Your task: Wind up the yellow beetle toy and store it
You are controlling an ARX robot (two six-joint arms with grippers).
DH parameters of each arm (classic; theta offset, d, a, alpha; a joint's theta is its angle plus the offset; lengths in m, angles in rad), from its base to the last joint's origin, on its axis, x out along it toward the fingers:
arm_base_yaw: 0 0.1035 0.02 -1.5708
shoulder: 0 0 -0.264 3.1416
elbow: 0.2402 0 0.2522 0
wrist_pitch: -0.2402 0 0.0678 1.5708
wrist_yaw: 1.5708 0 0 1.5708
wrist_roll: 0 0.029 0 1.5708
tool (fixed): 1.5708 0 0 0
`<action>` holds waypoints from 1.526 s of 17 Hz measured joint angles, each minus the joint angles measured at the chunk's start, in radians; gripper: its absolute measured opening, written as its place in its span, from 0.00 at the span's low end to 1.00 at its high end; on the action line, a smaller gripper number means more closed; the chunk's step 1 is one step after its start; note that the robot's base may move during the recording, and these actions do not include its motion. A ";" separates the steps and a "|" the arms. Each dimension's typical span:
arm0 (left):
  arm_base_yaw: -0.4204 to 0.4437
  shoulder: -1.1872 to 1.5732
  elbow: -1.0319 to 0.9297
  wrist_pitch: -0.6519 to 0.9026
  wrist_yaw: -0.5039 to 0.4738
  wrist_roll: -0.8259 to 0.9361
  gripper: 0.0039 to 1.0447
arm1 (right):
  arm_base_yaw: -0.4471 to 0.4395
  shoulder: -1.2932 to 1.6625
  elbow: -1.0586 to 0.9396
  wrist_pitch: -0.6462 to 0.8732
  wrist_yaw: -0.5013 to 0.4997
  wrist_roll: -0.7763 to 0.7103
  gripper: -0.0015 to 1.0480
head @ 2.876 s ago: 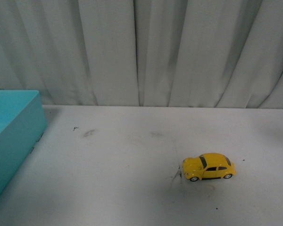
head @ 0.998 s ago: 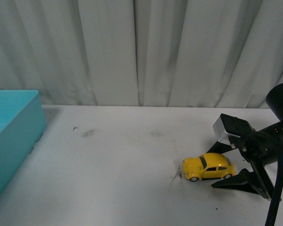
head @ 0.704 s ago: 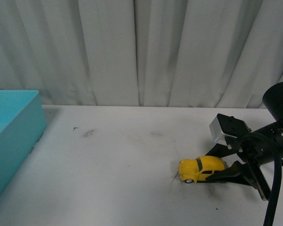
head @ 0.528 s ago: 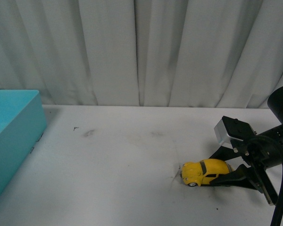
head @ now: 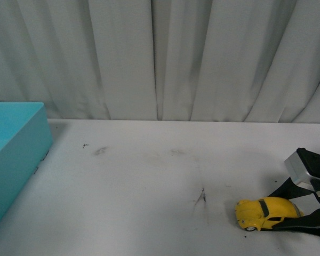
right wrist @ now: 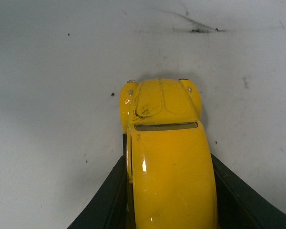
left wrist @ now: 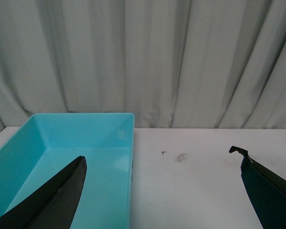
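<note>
The right gripper (head: 273,213) ran mostly off the frame's edge, its fingers (right wrist: 109,200) clamped on the yellow beetle toy (head: 266,212) on the desk (head: 149,181). The left gripper (left wrist: 157,155) held its fingers apart. The open teal box (left wrist: 128,143), partly cut off, sat at the desk's left.

This looks like a robot test room or lab. A plain white table (head: 122,202) with dark scuff marks stands before a pale curtain (head: 149,53) that hides the whole back wall. A big blue bin (head: 16,144) sits well apart from the right gripper (head: 273,212), on its left.
</note>
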 joint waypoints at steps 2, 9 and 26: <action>0.000 0.000 0.000 0.000 0.000 0.000 0.94 | -0.035 -0.005 -0.016 0.006 0.000 -0.018 0.41; 0.000 0.000 0.000 0.000 0.000 0.000 0.94 | -0.145 -0.007 -0.060 0.030 -0.019 -0.025 0.41; 0.000 0.000 0.000 0.000 0.000 0.000 0.94 | -0.209 -0.007 -0.105 0.052 -0.033 -0.015 0.94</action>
